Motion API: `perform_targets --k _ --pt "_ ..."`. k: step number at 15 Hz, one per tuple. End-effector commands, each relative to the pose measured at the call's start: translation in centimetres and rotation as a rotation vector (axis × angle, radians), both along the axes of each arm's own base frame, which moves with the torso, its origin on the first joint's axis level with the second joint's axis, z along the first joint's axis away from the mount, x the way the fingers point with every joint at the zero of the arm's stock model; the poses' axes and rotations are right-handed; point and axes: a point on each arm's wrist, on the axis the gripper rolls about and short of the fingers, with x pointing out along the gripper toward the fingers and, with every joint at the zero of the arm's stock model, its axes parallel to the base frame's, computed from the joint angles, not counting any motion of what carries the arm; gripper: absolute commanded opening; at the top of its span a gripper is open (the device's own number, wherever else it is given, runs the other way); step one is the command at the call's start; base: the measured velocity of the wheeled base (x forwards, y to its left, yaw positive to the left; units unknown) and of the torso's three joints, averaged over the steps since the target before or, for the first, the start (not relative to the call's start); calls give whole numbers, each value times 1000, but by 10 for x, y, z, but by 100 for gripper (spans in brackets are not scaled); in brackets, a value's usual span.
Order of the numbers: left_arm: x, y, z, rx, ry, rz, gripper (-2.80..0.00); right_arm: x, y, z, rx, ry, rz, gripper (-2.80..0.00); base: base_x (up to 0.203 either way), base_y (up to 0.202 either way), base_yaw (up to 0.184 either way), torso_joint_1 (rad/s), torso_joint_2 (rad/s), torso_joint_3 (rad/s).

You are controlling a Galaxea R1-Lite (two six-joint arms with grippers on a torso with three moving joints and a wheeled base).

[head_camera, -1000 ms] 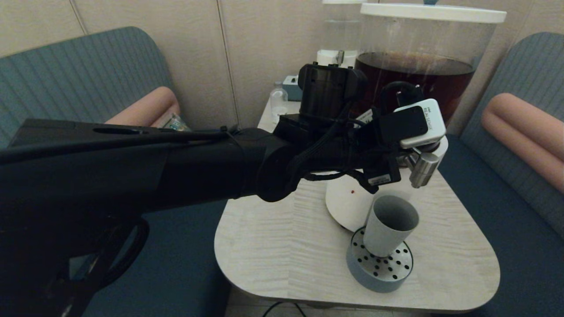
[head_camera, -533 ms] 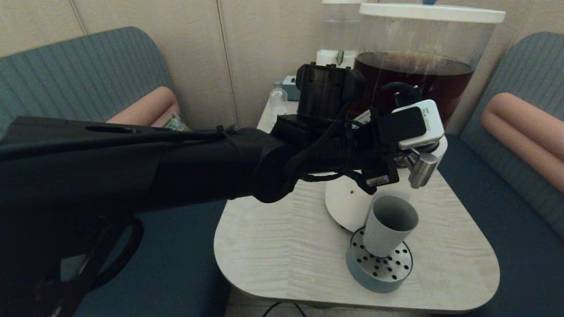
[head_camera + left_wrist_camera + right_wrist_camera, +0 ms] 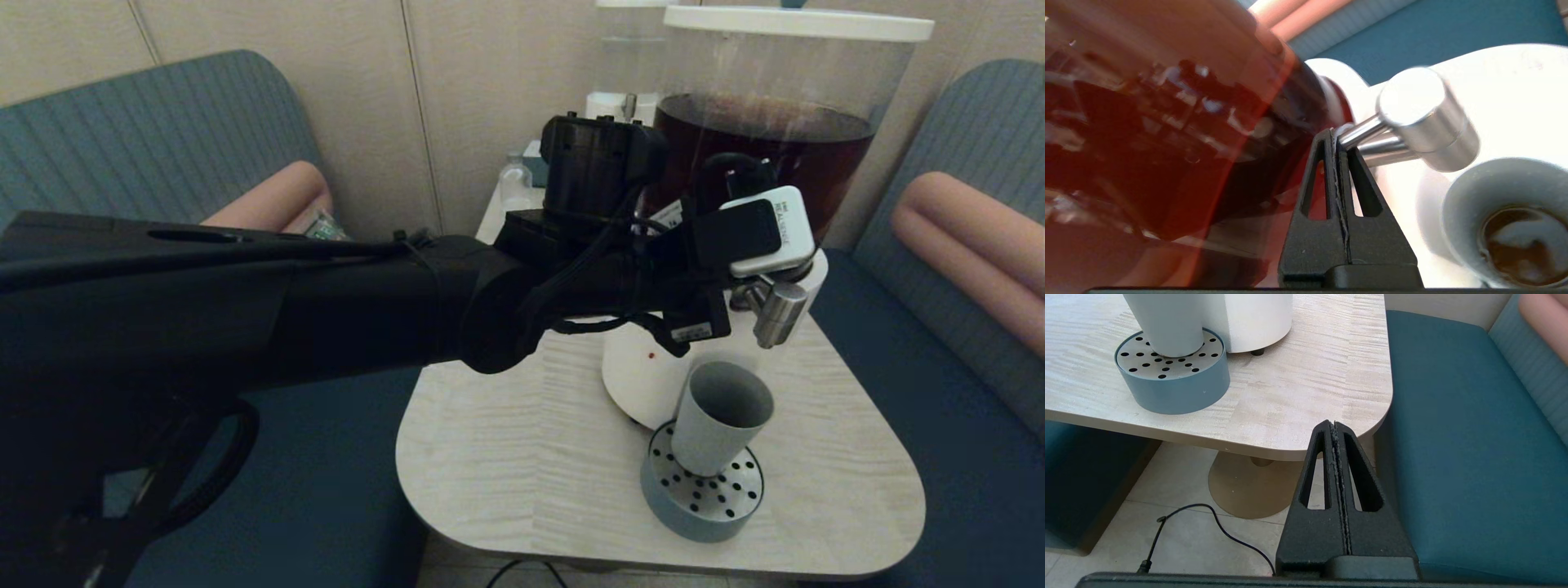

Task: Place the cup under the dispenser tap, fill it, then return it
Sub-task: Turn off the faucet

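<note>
The grey-blue cup (image 3: 722,416) stands upright on the round perforated drip tray (image 3: 702,498), right below the steel dispenser tap (image 3: 780,314). In the left wrist view the cup (image 3: 1457,212) holds a little brown liquid (image 3: 1519,245) at its bottom. My left gripper (image 3: 1335,134) is shut, its tips against the thin stem behind the tap's nozzle (image 3: 1425,118), with nothing between its fingers. In the head view its fingers are hidden behind the wrist camera. My right gripper (image 3: 1334,424) is shut and empty, low beside the table's front right corner.
The big dispenser's tank of dark brown liquid (image 3: 767,155) sits on a white base (image 3: 645,376) at the back of the small table (image 3: 522,457). A clear-tank dispenser (image 3: 629,73) and a small bottle (image 3: 514,184) stand behind. Teal benches flank the table. A cable (image 3: 1208,518) lies on the floor.
My left arm has drifted slightly left at the tap. The cup and drip tray have not moved.
</note>
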Motion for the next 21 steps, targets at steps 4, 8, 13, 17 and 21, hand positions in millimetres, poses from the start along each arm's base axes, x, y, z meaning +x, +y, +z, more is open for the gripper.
perform_targets --k 4,8,13,17,21 --pt "3 4 -3 15 -11 11 -280 0 0 0 -1 -2 1 -280 0 0 0 0 0 0" --pt "3 6 -3 15 -3 21 -280 0 0 0 -1 -2 1 -280 0 0 0 0 0 0" --pt "5 22 -5 34 18 63 -280 0 0 0 -1 -2 1 -280 0 0 0 0 0 0" --pt "-1 34 2 32 22 74 -280 0 0 0 -1 -2 1 -280 0 0 0 0 0 0" --pt "-32 65 21 -24 134 122 -280 0 0 0 -1 -1 1 -280 0 0 0 0 0 0"
